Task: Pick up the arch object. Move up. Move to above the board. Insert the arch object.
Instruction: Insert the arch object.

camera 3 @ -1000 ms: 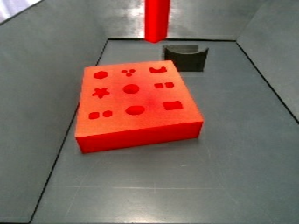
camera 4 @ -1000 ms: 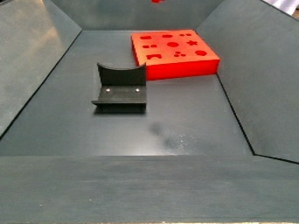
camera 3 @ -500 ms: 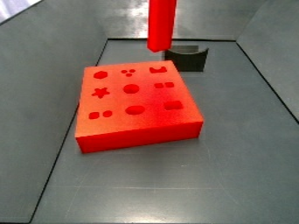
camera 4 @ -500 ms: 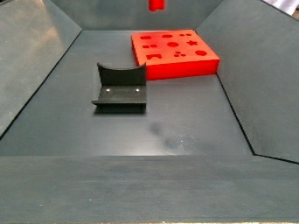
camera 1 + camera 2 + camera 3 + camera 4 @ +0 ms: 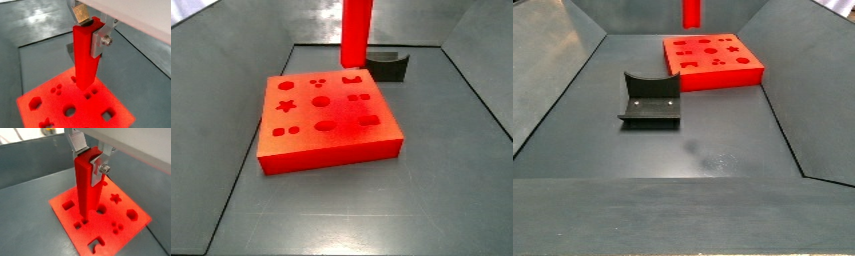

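My gripper shows in both wrist views and is shut on the arch object, a tall red rod whose upper end face has a curved notch. It hangs upright above the board, a thick orange-red slab with darker recesses. In a side view the rod's lower end is just above the board's far edge, near the arch-shaped recess. The rod and board also show from the opposite side. The gripper itself is out of both side views.
A dark fixture with a curved-top upright stands on the grey floor beside the board; it also shows behind the rod. Sloping grey walls enclose the floor on all sides.
The rod has come down towards the board in both side views; more of its length shows now. The board and the fixture have not moved.
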